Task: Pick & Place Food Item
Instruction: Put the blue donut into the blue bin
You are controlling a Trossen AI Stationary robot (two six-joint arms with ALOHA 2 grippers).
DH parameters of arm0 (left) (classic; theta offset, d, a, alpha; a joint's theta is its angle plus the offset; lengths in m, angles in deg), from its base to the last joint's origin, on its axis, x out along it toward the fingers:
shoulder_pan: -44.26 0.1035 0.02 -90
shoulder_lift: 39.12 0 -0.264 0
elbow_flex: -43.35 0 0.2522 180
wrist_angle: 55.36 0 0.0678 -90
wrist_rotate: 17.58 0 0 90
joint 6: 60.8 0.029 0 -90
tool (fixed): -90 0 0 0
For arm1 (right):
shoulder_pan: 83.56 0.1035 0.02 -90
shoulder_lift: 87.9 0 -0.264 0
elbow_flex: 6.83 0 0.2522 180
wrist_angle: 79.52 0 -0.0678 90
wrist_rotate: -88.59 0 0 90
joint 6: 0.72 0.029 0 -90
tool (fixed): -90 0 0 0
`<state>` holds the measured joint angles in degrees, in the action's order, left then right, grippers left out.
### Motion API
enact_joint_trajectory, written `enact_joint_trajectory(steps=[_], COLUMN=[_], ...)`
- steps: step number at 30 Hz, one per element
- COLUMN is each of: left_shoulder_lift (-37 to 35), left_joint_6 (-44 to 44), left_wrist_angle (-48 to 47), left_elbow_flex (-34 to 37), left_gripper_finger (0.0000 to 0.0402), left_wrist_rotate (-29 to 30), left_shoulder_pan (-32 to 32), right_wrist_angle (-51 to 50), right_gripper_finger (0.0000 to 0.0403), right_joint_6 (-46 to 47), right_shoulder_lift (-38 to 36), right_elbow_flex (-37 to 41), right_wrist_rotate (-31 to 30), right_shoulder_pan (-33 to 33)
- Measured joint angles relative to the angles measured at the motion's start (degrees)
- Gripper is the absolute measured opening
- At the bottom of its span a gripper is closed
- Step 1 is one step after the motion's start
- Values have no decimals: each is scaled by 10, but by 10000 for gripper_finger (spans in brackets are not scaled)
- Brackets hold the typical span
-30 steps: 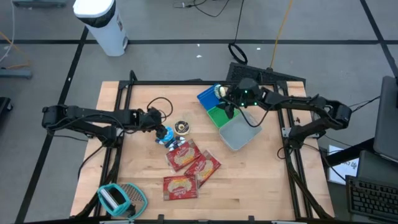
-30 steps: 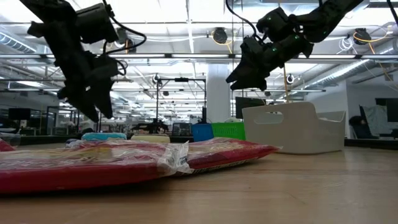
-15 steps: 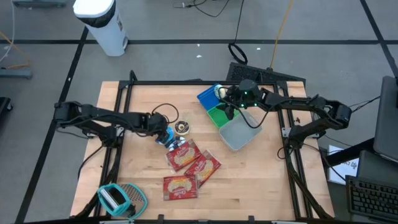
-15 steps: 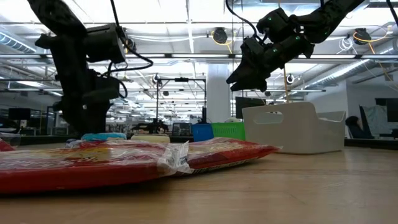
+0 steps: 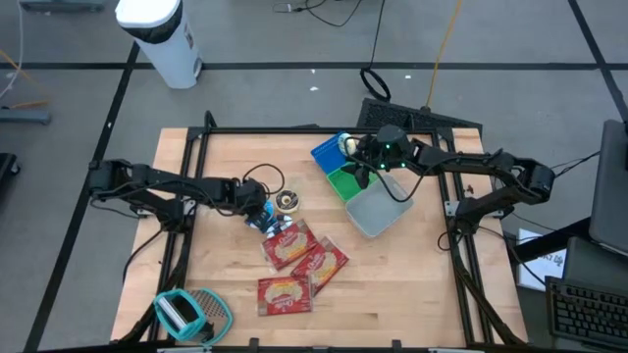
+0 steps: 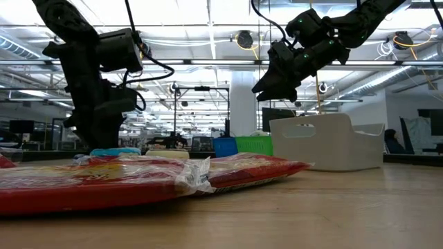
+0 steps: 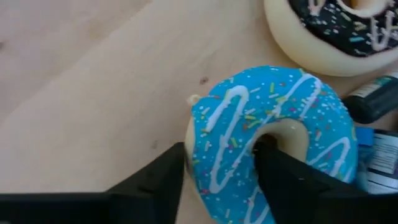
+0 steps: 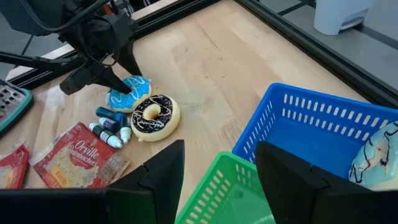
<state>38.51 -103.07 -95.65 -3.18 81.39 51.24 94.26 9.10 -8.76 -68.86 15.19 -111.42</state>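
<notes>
A blue-iced doughnut (image 7: pixel 267 124) with white stripes and sprinkles lies flat on the wooden table, left of centre (image 5: pixel 261 211). Beside it lies a chocolate-iced doughnut (image 7: pixel 336 31). My left gripper (image 7: pixel 221 155) points steeply down at the blue doughnut and is shut on its ring. My right gripper (image 8: pixel 217 155) hangs open and empty in the air (image 6: pixel 266 86) above the green basket (image 5: pixel 345 183). From there the right wrist view shows both doughnuts and my left gripper (image 8: pixel 121 81). My left gripper has one finger (image 7: pixel 273 168) in the blue doughnut's hole and the other finger (image 7: pixel 168 174) against its outer rim. The strip of ring (image 7: pixel 217 134) lies between them. The fingers come from above, slanting down. The doughnut rests flat on the table.
A blue basket (image 8: pixel 298 124) holding a white-iced doughnut (image 8: pixel 376 162), the green basket and a white bin (image 5: pixel 378 211) stand at the back right. Small bottles (image 8: pixel 112 124) and three red popcorn packets (image 5: pixel 294 260) lie near the doughnuts. A teal grater (image 5: pixel 186 312) lies front left.
My left gripper has sunk and tipped further downward onto the blue doughnut, shifting a little toward the table's right. The doughnuts have stayed in place.
</notes>
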Motion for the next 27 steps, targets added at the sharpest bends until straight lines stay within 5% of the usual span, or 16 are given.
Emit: enact_joint_trajectory(steps=[8, 19, 27], left_shoulder_lift=[-14, -60, -61], left_joint_6=[43, 169, 283], left_wrist_angle=[-4, 4, 190], left_elbow_flex=[-10, -89, -108], left_gripper_finger=[97, 48, 56], left_wrist_rotate=[-2, 43, 61], left_shoulder_pan=[8, 15, 15], right_wrist_angle=[21, 116, 148], right_gripper_finger=[188, 188, 188], right_joint_6=[20, 59, 142], right_shoulder_lift=[0, 3, 22], right_elbow_flex=[0, 0, 0], right_wrist_rotate=[0, -5, -119], right_shoulder_pan=[6, 74, 126])
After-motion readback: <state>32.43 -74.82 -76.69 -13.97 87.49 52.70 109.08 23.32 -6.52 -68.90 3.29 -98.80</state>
